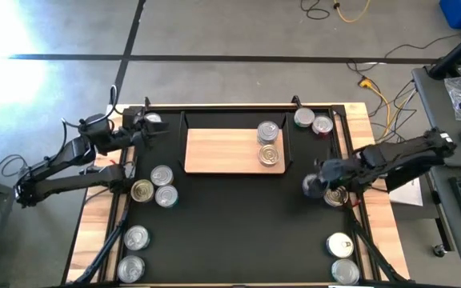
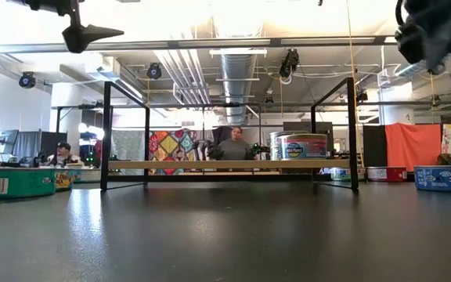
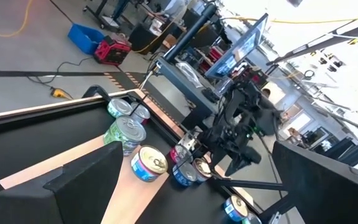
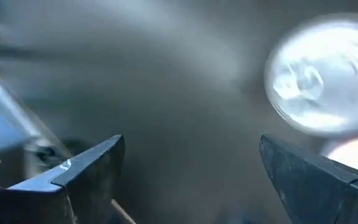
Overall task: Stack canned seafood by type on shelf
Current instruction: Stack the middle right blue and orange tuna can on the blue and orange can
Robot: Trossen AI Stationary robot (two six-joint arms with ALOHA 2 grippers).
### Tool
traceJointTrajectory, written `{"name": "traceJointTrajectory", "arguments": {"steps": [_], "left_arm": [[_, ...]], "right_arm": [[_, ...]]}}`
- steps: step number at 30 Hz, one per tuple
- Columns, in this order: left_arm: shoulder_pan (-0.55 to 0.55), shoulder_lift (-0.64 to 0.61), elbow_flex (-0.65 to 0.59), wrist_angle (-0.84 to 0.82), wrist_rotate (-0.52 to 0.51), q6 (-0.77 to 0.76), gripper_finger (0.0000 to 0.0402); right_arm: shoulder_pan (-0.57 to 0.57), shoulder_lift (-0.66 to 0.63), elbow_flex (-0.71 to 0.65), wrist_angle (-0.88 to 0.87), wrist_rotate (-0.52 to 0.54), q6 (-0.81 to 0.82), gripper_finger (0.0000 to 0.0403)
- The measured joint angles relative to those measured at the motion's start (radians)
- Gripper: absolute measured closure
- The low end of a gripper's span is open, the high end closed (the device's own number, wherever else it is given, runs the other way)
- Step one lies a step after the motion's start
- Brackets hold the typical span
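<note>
Right end effector (image 1: 314, 184), fingers apart, hovers beyond the light-wood shelf's (image 1: 222, 152) right end, a silver-topped round metal tin (image 1: 336, 197) just beside it, ungripped

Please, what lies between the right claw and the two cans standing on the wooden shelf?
In the high view, only bare black mat lies between the open right claw and the two cans on the shelf, apart from the shelf's thin black frame end.

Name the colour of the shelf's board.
Light wood tone, with a thin black frame; the shelf shows best in the high view.
</note>
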Motion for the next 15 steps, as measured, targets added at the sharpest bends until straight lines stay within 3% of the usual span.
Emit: {"name": "traceJointTrajectory", "arguments": {"steps": [6, 15], "left_arm": [[0.0, 0.035, 0.0, 0.003, 0.0, -0.001, 0.0003], [0.0, 0.108, 0.0, 0.03, 0.0, -0.002, 0.0003]], "right_arm": [[0.102, 0.207, 0.0, -0.116, -0.005, 0.064, 0.0038], [0.112, 0.479, 0.0, -0.147, -0.044, 0.084, 0.0038]]}}
